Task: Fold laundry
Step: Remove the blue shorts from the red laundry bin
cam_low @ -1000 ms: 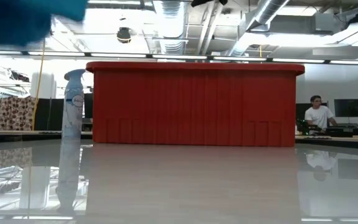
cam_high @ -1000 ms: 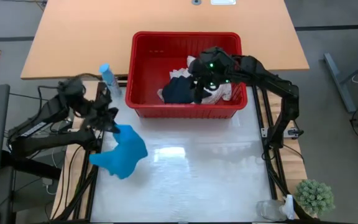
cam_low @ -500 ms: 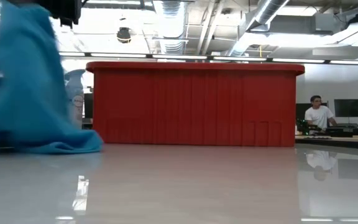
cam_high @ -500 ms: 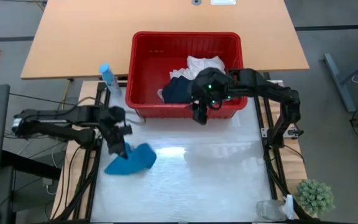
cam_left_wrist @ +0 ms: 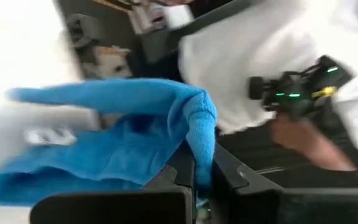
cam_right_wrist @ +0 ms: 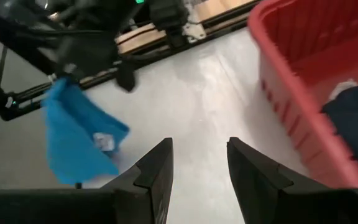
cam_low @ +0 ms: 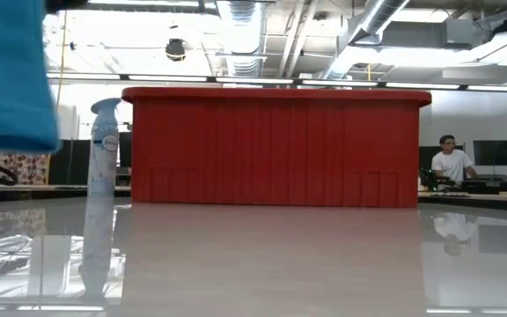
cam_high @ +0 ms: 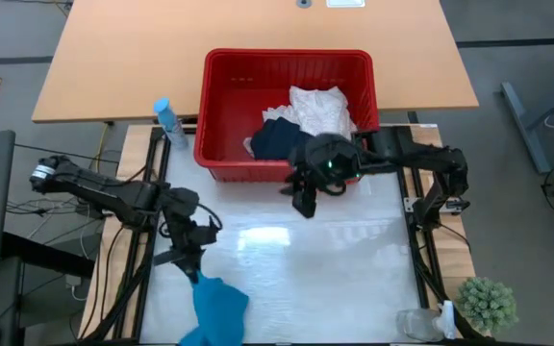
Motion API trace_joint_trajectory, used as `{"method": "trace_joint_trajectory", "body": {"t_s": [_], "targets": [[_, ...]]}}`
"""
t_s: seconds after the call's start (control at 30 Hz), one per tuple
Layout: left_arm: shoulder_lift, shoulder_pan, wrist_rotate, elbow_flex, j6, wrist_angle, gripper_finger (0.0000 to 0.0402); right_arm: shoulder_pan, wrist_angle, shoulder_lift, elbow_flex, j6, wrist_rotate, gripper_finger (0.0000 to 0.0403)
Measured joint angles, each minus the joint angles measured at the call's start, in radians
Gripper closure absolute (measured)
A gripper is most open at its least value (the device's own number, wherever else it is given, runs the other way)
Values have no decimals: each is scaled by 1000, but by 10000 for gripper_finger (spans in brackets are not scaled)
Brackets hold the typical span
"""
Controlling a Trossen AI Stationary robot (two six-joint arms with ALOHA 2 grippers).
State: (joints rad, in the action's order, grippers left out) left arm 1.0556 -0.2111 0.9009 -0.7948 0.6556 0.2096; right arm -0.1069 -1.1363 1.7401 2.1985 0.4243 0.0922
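The left end effector is pinched shut on a fold of the blue garment, which hangs limp from it over the near edge of the worktop; it looks light, soft and floppy, so it is best taken at a corner or hem and spread flat. The right end effector hangs empty with fingers apart just in front of the red basket, where the white cloth and dark garment lie.
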Motion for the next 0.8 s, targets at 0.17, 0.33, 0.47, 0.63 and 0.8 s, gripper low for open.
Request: {"method": "trace_joint_trajectory", "body": {"t_s": [0.17,0.33,0.47,0.63,0.8], "targets": [[91,65,-179,0,-279,197,401,-63,-3,2,-29,47,102,230],[237,162,-356,0,-398,207,401,-85,8,1,-97,41,157,230],[348,237,-435,1,-414,136,396,-75,19,1,-197,40,153,229],[448,308,-463,1,-422,1,385,-46,27,2,-359,77,147,220],[495,343,-470,-39,-459,-67,369,-28,74,2,-489,99,124,206]]}}
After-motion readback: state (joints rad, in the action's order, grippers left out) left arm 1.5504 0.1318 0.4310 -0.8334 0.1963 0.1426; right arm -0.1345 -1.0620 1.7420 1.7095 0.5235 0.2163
